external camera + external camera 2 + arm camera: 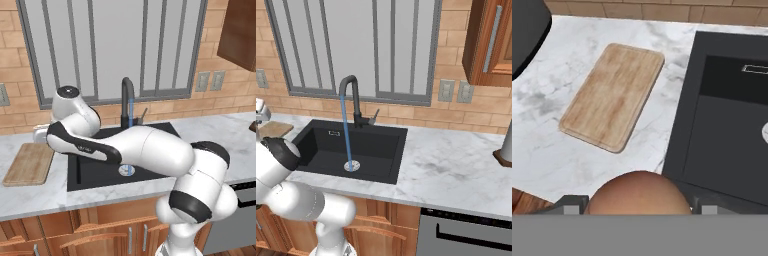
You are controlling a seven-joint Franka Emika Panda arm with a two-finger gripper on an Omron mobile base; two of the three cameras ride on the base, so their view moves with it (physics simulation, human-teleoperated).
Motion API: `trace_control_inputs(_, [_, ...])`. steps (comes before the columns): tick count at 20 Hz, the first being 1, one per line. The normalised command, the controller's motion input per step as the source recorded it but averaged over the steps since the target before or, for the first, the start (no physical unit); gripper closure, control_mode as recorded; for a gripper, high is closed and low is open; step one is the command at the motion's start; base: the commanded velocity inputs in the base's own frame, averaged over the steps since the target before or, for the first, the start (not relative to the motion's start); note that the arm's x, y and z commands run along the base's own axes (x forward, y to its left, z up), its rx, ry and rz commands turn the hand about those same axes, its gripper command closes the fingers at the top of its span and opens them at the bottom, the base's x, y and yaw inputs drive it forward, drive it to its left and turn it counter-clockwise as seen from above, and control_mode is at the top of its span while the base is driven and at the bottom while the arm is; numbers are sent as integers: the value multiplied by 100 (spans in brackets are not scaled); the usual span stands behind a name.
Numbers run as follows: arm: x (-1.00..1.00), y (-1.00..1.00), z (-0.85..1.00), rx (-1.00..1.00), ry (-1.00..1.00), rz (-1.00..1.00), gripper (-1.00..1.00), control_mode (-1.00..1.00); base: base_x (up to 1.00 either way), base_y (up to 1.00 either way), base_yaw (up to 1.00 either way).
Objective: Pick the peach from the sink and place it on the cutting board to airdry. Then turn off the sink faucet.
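Carrying the peach [639, 192] clamped between its fingertips, the gripper [639, 202] hangs over the counter [542, 150] near the sink's [722, 140] left rim, with the board [614, 95] lying ahead on the marble, apart from the basin. The fruit is out of the sink but not yet on the wood, so the transfer step is midway. Next comes a short reach further left until the peach sits above the middle of the board, then a gentle lowering before the fingers part. Water [346, 130] runs from the faucet [353, 100] into the drain [351, 165]; the lever [374, 116] awaits attention afterwards.
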Motion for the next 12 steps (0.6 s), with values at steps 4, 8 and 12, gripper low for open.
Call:
trace_control_inputs(4, [1, 29, -4, 3, 0, -1, 100, -100, 0, 0, 0])
trace_control_inputs(8, [1, 25, -22, -1, -4, -7, 100, -100, 0, 0, 0])
trace_control_inputs(12, [8, 20, -28, -1, -4, -9, 100, -100, 0, 0, 0])
